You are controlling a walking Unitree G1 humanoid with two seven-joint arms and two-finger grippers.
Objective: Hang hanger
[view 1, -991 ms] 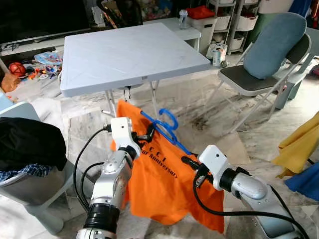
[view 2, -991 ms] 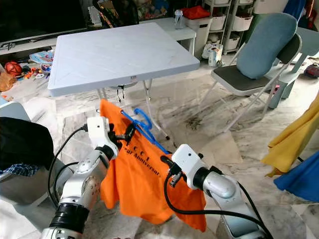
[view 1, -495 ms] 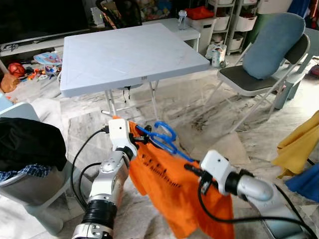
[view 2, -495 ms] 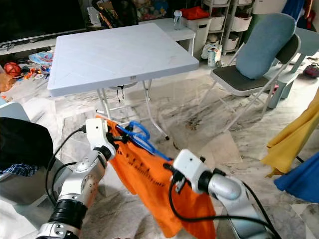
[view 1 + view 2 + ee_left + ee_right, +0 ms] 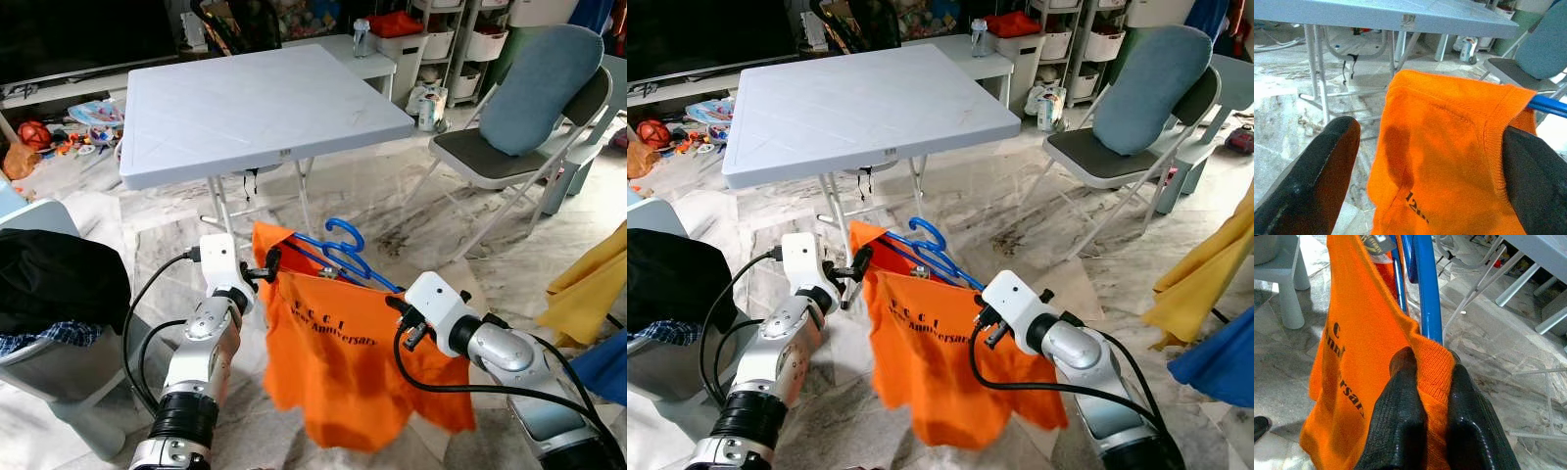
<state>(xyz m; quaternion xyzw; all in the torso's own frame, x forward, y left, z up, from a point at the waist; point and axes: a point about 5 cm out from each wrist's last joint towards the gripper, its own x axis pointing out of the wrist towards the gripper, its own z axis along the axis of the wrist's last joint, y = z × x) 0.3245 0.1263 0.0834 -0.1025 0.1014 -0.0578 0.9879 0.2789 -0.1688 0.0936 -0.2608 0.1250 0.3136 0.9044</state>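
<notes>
1. Garment: orange cotton T-shirt with dark printed lettering (image 5: pixel 338 362), threaded on a blue plastic clothes hanger (image 5: pixel 338 257), held up in the air in front of the robot, over the marble floor (image 5: pixel 411 211), near side of the table.
2. Left gripper (image 5: pixel 269 266): at the shirt's left shoulder; in the left wrist view its black fingers (image 5: pixel 1312 171) stand apart with the orange shoulder seam between them, and I cannot tell whether they bear on the cloth.
3. Right gripper (image 5: pixel 400 308): at the shirt's right shoulder; fingers pressed together on the orange cloth, the blue hanger arm just beyond their tips.
4. Axis: hanger runs left-far to right-near between the two grippers; hook (image 5: pixel 929 233) stands up at the middle, toward the far side, roughly equally near to both.
5. Judgement: shirt is on the hanger but not yet hung; no rail is visible.
6. Surroundings: pale grey square folding table (image 5: pixel 255 98) directly beyond the hook, its legs closest; grey folding chair with blue cushion (image 5: pixel 534 108) far right; yellow cloth (image 5: pixel 588 284) at right edge; dark clothing heaped on a pale stool (image 5: pixel 54 284) at left.
</notes>
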